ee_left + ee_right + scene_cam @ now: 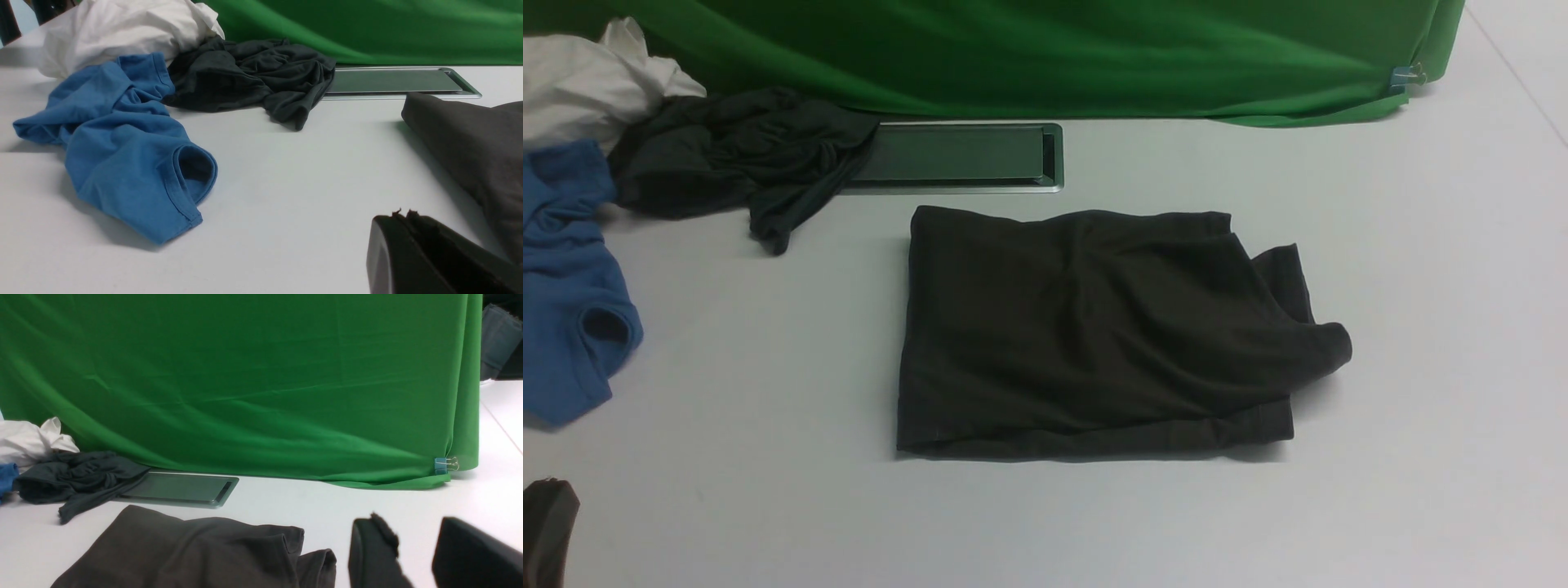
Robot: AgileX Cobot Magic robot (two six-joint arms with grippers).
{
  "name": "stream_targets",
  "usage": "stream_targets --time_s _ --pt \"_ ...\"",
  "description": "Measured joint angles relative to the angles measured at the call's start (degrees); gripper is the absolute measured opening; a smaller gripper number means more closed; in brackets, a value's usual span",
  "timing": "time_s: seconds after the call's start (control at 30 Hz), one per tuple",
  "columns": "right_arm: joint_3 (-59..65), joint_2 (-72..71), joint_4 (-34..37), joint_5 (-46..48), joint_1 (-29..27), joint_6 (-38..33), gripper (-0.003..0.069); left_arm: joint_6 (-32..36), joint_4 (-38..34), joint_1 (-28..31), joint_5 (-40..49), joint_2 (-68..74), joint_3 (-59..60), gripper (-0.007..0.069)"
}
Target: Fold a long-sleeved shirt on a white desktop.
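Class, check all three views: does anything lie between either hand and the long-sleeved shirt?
Nothing visible does. Bare white desktop separates the left hand and right hand from the long-sleeved shirt; the other garments lie farther left.

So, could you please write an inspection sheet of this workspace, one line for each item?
Surface: white desktop, with a cable hatch.
Job's things: long-sleeved shirt lies folded into a rough rectangle.
Clutter: blue tee, greenish-black garment, white cloth, bunched at the left.
Grippers: left gripper shut, holding nothing; right gripper open, holding nothing.
Cables: nothing seen.
Surroundings: green backdrop, held by a blue binder clip.
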Motion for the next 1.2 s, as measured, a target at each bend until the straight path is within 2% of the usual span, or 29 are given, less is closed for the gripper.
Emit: stream_targets --time_s 0.47,0.53,0.6,0.87,1.13,1.2 --pt "0.0 -3.9 -0.2 0.0 -0.2 -0.6 0.0239 0.1 0.0 0.0 0.0 0.0 0.0 0.0019" --pt "0.0 -5.1 -1.3 0.1 -1.0 -2.0 0.0239 0.1 0.0 0.0 0.0 0.0 0.0 0.0019" --pt "0.8 -6.4 -5.5 0.2 -3.2 -3.1 0.0239 0.1 0.0 0.0 0.0 0.0 0.0 0.002" --pt "9.5 -9.4 -18.1 1.0 -11.3 2.1 0.0239 0.2 0.0 0.0 0.0 0.0 0.0 0.0021" --pt "20.7 -11.1 -19.7 0.9 -12.7 6.9 0.0239 0.2 0.0 0.0 0.0 0.0 0.0 0.0029" --pt "21.6 -11.2 -19.7 -1.9 -12.7 8.0 0.0239 0.2 0.0 0.0 0.0 0.0 0.0 0.0032"
